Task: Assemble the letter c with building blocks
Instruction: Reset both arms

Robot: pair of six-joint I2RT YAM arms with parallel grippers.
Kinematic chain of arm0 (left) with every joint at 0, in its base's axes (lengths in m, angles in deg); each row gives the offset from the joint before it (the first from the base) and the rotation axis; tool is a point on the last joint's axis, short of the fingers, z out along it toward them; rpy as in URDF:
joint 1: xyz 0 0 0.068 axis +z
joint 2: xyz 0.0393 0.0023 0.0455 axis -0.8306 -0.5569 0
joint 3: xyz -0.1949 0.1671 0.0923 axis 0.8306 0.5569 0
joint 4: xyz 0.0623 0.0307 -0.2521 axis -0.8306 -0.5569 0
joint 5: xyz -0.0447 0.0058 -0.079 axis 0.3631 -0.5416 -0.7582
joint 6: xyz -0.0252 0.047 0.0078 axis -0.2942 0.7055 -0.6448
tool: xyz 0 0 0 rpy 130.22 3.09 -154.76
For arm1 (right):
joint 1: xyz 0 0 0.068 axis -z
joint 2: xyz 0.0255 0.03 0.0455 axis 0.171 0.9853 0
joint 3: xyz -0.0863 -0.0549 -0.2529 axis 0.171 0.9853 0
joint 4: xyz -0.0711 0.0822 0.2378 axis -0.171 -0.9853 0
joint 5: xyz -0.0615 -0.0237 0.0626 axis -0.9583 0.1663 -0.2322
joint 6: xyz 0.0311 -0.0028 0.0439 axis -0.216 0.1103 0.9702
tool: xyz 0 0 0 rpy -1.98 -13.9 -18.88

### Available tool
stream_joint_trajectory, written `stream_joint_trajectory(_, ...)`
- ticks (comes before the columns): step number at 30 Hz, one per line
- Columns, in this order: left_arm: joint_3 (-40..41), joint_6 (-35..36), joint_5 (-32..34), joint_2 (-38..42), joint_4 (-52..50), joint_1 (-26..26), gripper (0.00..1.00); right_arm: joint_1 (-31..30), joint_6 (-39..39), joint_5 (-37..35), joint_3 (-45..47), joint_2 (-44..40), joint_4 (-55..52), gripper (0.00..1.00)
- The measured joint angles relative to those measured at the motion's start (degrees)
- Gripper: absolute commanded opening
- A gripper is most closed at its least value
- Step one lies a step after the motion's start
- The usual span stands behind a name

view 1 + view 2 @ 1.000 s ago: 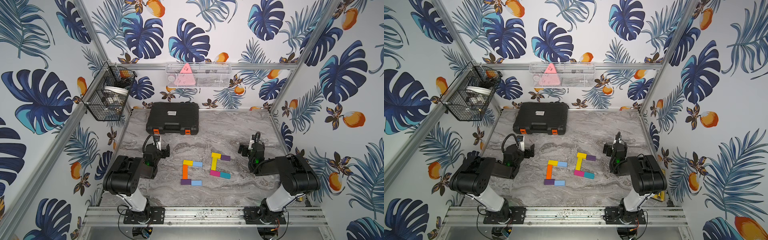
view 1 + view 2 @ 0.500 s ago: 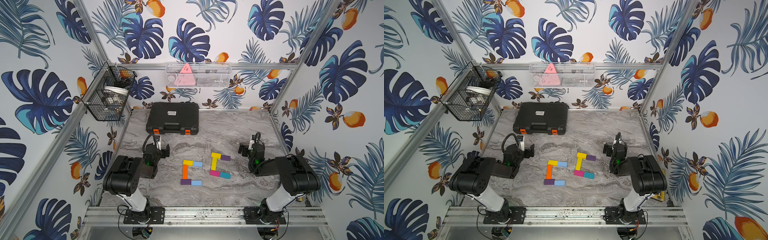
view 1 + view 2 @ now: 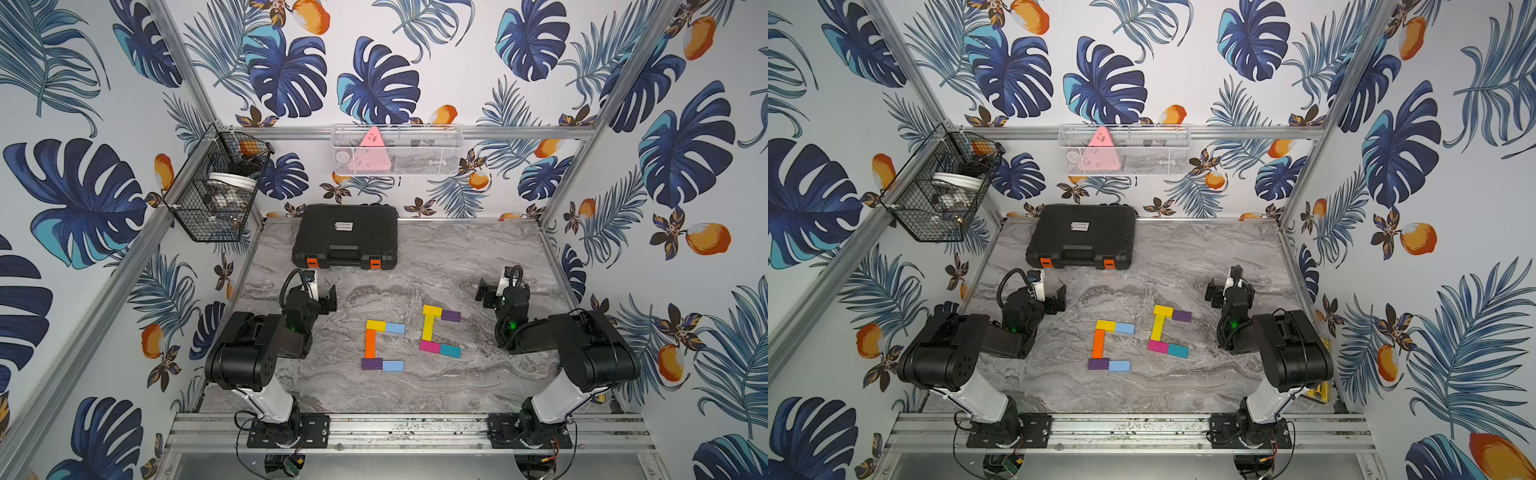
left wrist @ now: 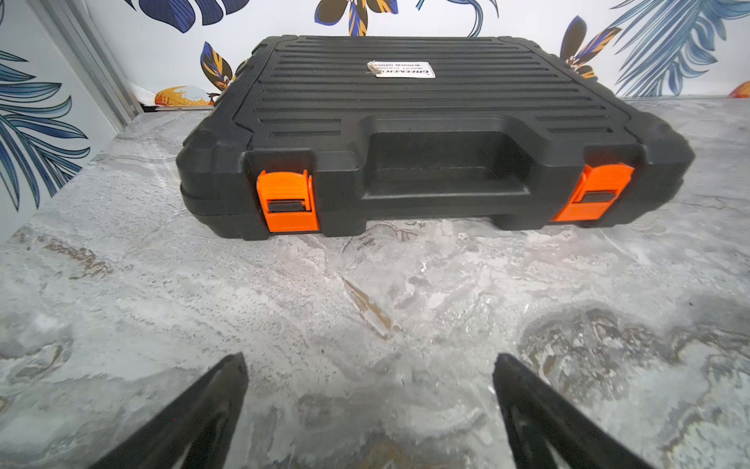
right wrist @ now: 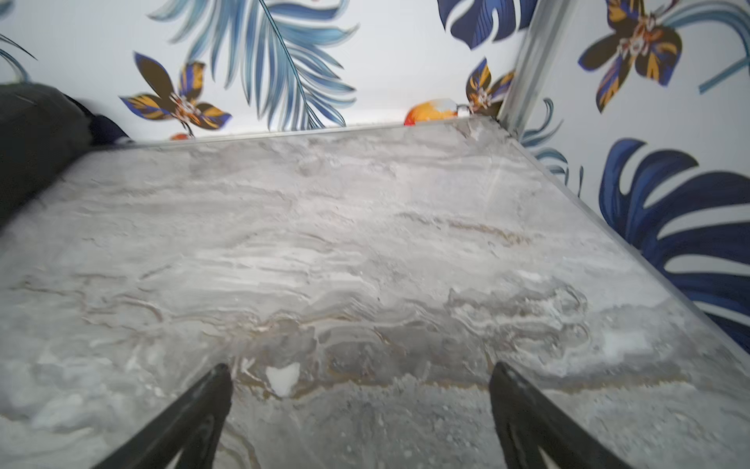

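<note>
Both arms moved slightly, flat rectangular building blocks (image 3: 370, 343), angular C outlines, veined tabletop (image 3: 440, 257)

blocks (image 3: 393, 365): ten
C shapes (image 3: 427, 330): two, five blocks each
yellow (image 3: 376, 325): three
light blue (image 3: 395, 328): two
purple (image 3: 372, 364): two
orange (image 3: 370, 343): one
magenta (image 3: 430, 346): one
teal (image 3: 450, 350): one
case (image 3: 345, 237): one
baskets (image 3: 216, 199): two

The left arm (image 3: 249, 353) and right arm (image 3: 594, 357) are alike: bulky matte-black housings with rounded corners, 1 white lower link (image 3: 270, 399) each, and a flat black base plate (image 3: 316, 430). A black cable (image 3: 285, 286) loops at each wrist beside a white block (image 3: 312, 287); a small green light (image 3: 512, 325) glows on each. The left tool (image 4: 367, 361) and right tool (image 5: 361, 369) each show 2 tapering black fingers (image 4: 203, 418).
</note>
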Motion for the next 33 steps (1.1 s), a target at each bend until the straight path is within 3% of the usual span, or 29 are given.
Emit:
stream_joint_trajectory(12,-0.13,1.42,4.22,0.00,-2.73,-2.19,0.99,0.35,0.90,-1.44,-0.02,0.37,-1.95,1.00)
stream_joint_trajectory(28,-0.37,1.40,3.67,0.09,-3.50,-1.25,0.99,0.35,0.90,-1.44,0.04,0.37,-1.95,1.00)
stream_joint_trajectory(33,11.15,4.11,-3.56,-1.64,10.25,-1.40,0.99,0.35,-1.99,6.71,4.79,-0.55,2.01,1.00)
